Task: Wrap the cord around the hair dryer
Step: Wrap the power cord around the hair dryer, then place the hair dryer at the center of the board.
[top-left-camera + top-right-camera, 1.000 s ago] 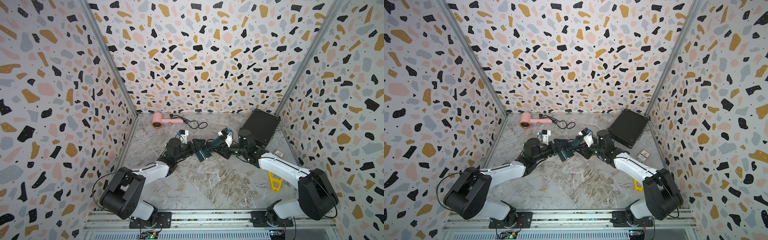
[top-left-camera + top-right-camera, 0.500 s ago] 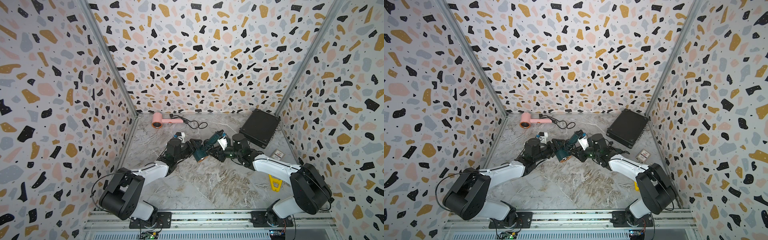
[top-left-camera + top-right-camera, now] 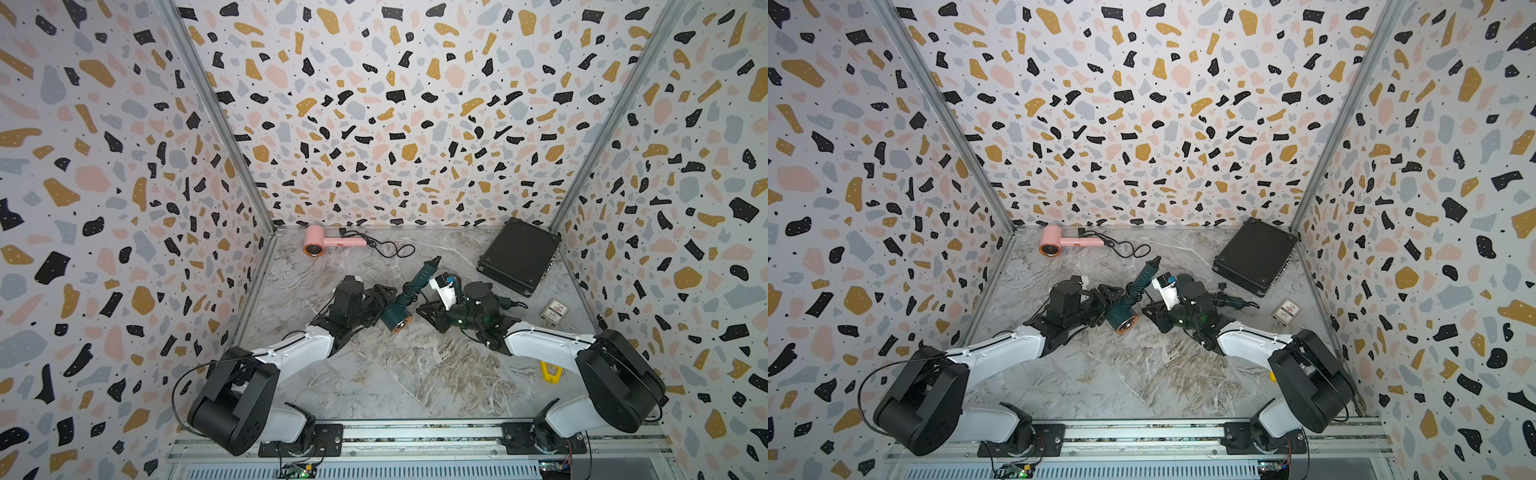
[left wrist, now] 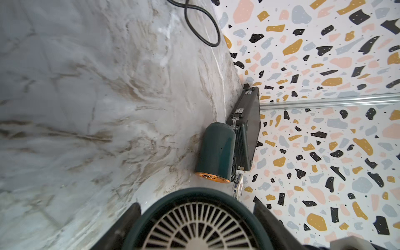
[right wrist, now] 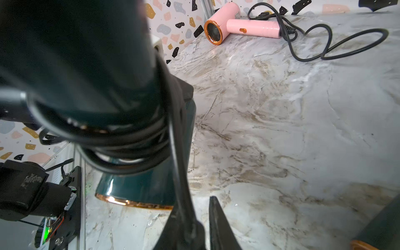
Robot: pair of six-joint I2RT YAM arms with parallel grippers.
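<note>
Right gripper (image 5: 201, 220) swung from 2 to 3 o'clock of green hair dryer (image 3: 398, 319), likely laying another cord (image 5: 129, 149) turn; its grasp unclear. Left gripper (image 4: 196, 217) clenches the dryer.

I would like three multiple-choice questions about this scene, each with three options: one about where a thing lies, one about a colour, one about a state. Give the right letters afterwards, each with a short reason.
1. The flat black hard case lies
A) near the far right corner of the marble tabletop
B) at the near left corner
C) on top of a hair dryer

2. What colour is the hair dryer in the middle of the tabletop?
A) white
B) yellow
C) dark green

3. The black cord of the pink hair dryer is
A) wound around its handle
B) lying loose on the tabletop
C) plugged into the wall

1 A: both top views show it by the back wall, on the right.
2 C: the dark green hair dryer has a copper rim.
3 B: it curls freely beside the handle.
</note>
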